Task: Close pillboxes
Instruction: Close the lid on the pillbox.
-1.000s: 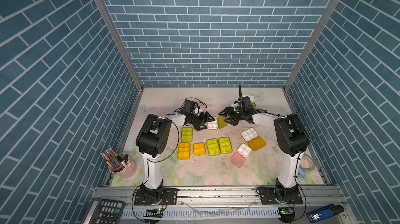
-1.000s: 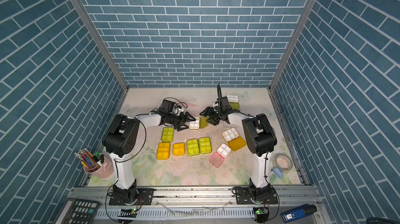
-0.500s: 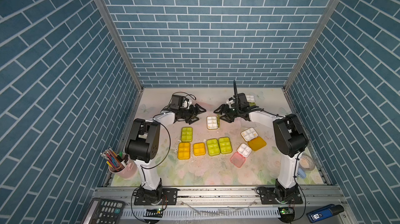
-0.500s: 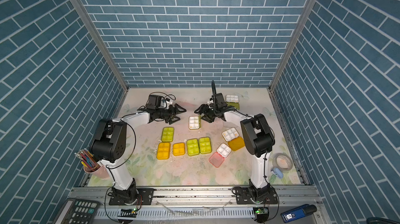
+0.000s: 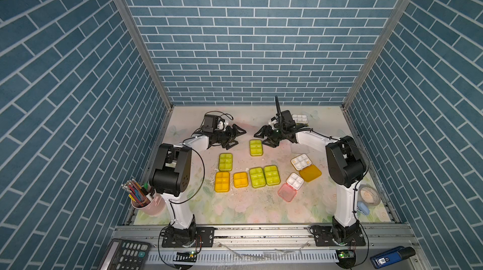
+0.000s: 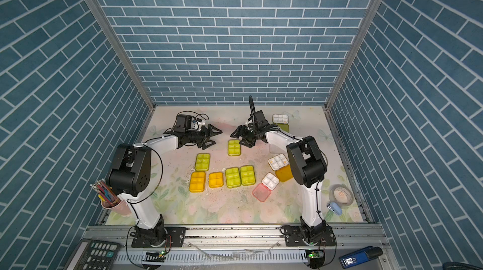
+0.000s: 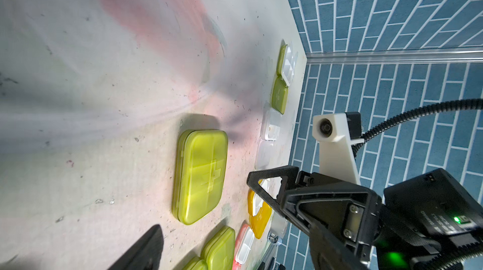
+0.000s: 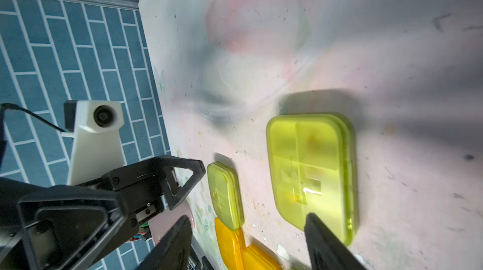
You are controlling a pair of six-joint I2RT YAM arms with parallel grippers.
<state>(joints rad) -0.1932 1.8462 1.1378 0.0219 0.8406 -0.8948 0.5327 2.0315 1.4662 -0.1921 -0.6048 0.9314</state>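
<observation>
A closed lime pillbox (image 5: pixel 255 147) (image 6: pixel 234 147) lies flat on the mat between my two grippers. My left gripper (image 5: pixel 237 138) (image 6: pixel 213 139) stands open just left of it, apart from it. My right gripper (image 5: pixel 262 138) (image 8: pixel 248 245) is open at its far right corner, one fingertip (image 8: pixel 324 240) over the lid's edge. The left wrist view shows this lime pillbox (image 7: pixel 200 176) shut. Several closed lime and orange pillboxes (image 5: pixel 257 177) sit in a row nearer the front. Open ones lie to the right: a white tray with an orange lid (image 5: pixel 301 161), one with a pink lid (image 5: pixel 295 181), and one at the back (image 5: pixel 299 118).
A clear pillbox (image 5: pixel 298 148) lies beside the right forearm. A pink cup of pencils (image 5: pixel 146 202) stands at the front left. A tape roll (image 5: pixel 369 195) and a small blue item (image 5: pixel 363 208) sit at the front right. Brick walls enclose three sides.
The pillbox between the grippers showed its white tray before and now shows its lime lid shut. My left gripper has drawn back to the left, away from it.
</observation>
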